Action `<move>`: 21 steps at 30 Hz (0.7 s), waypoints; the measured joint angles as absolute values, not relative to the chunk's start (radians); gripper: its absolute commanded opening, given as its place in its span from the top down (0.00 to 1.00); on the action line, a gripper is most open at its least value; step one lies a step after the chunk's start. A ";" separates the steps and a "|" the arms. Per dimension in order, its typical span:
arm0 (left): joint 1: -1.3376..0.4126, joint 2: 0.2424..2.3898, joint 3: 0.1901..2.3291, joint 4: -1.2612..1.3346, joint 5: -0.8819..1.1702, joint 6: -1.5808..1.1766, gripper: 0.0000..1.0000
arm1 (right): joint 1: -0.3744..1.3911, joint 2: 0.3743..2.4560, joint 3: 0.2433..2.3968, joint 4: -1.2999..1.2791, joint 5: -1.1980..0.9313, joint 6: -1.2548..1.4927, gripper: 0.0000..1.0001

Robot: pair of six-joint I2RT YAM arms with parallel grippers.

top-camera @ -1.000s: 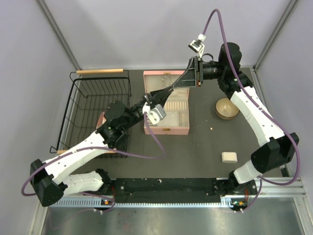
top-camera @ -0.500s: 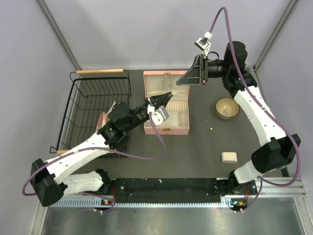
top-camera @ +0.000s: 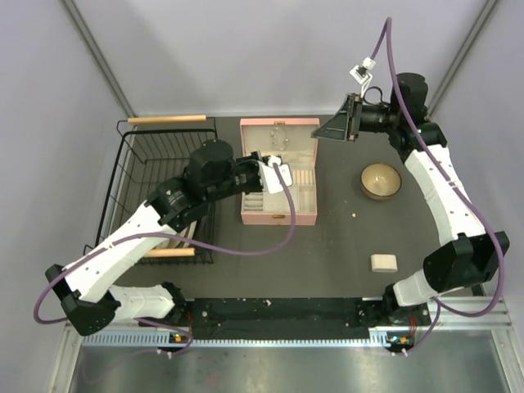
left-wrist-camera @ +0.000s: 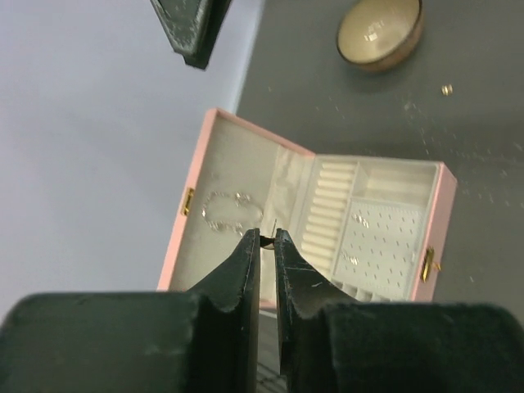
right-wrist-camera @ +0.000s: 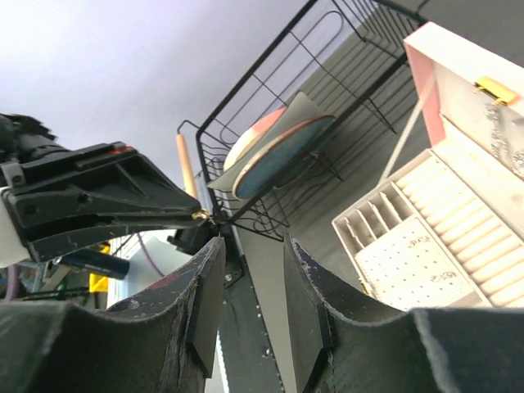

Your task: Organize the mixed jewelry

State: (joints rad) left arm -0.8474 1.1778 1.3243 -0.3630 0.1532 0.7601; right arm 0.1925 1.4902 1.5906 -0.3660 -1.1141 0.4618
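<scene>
Between the left gripper's (left-wrist-camera: 267,242) fingertips: a tiny gold-coloured piece (left-wrist-camera: 267,238), pinched, jaws down to a sliver. The left wrist view gives it only as a dark speck. The right wrist view shows the piece (right-wrist-camera: 199,214) glinting gold at the tips.

Just beyond those jaws sits the open pink jewellery box with cream lining (left-wrist-camera: 237,160). A thin silvery chain (left-wrist-camera: 229,196) lies on the lid lining, just left of the tips. Tiny pale bead-like bits (left-wrist-camera: 360,219) sit on the perforated pad to the right of the tips. The top view resolves none of this. There the left arm (top-camera: 155,217) and its wrist camera cover the middle of the box, fingertips included.

Right gripper (right-wrist-camera: 252,246): jaws partly apart, nothing between them, up in the air off the box's far right corner, clear of the left jaws. Just left of its gap are the left fingertips. Past them is a black wire basket (top-camera: 155,164) with a pink and a blue round plate propped inside, a grey piece between them. In the top view the left arm hides most of those items.

Far right of the left jaws: round wooden bowl (left-wrist-camera: 381,31), and one loose gold speck (left-wrist-camera: 446,88) on the dark mat (top-camera: 327,246) near it. Top view only: small cream block (top-camera: 383,262) on the mat, well apart from both jaws.
</scene>
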 measured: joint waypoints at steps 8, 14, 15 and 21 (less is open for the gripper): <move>-0.847 1.284 1.507 -0.790 0.039 0.746 1.00 | 0.162 1.505 1.510 -0.430 -1.053 0.352 0.65; -0.847 1.322 1.490 -0.924 -0.030 0.733 1.00 | 0.113 1.557 1.490 -0.482 -1.014 0.284 0.65; -0.847 1.334 1.478 -0.930 -0.036 0.733 1.00 | 0.106 1.560 1.490 -0.490 -1.009 0.274 0.65; -0.844 1.496 1.465 -0.929 -0.043 0.736 1.00 | 0.087 1.561 1.479 -0.526 -0.967 0.210 0.65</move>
State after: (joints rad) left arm -0.8444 1.4963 1.4651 -0.9287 -0.0429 0.7364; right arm 0.0872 1.5612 1.4792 -0.5262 -0.9672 0.2096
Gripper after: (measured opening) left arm 0.130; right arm 0.351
